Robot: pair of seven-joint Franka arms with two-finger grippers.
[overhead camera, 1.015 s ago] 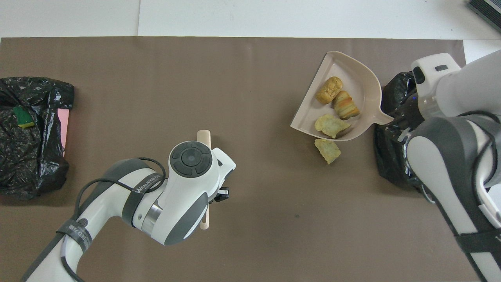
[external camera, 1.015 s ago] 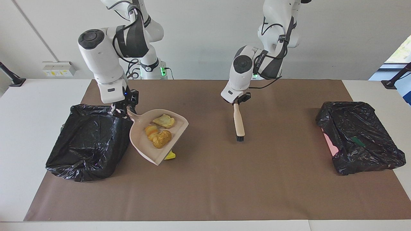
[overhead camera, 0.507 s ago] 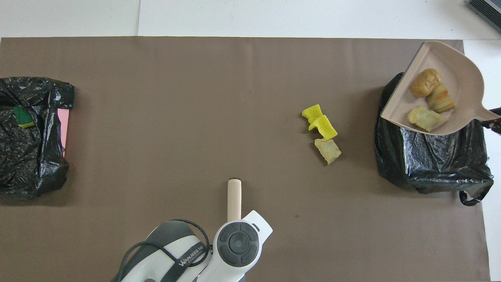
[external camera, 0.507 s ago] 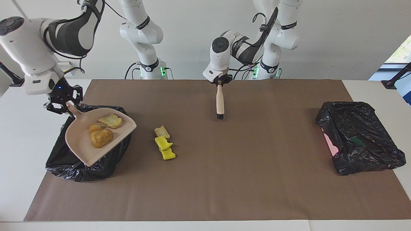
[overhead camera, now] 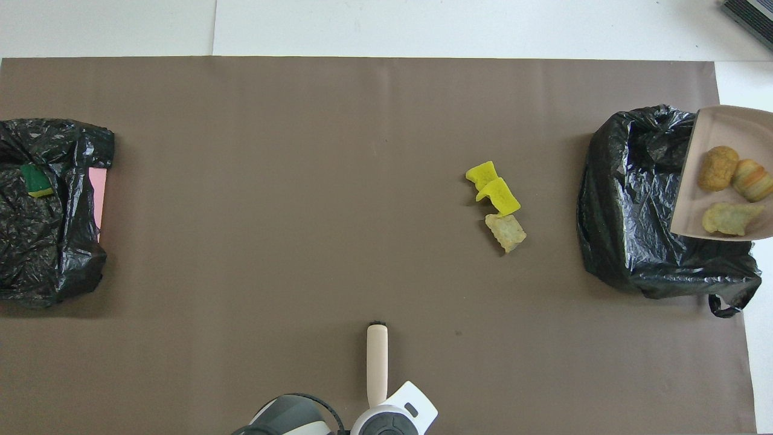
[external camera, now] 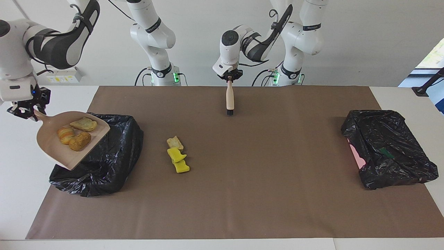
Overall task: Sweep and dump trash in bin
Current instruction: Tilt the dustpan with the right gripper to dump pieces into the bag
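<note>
Right hand (external camera: 24, 111) grips the laden dustpan (external camera: 52, 146) over the bin (external camera: 104, 163); left hand (external camera: 229, 79) grips the brush (external camera: 229, 99) (no legible writing).

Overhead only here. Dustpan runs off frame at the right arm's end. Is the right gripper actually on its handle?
Observer: Yes. In the facing view the right gripper is shut on the handle of the dustpan, up in the air.
Operator: Pan resting on the bin?
Observer: It looks lifted above the black-bagged bin, lip toward it. The pastries are not yet dumped.
Operator: Left gripper is off frame. Got the brush?
Observer: The left gripper is shut on the brush, which is held roughly level, pointing away from the arm.
</note>
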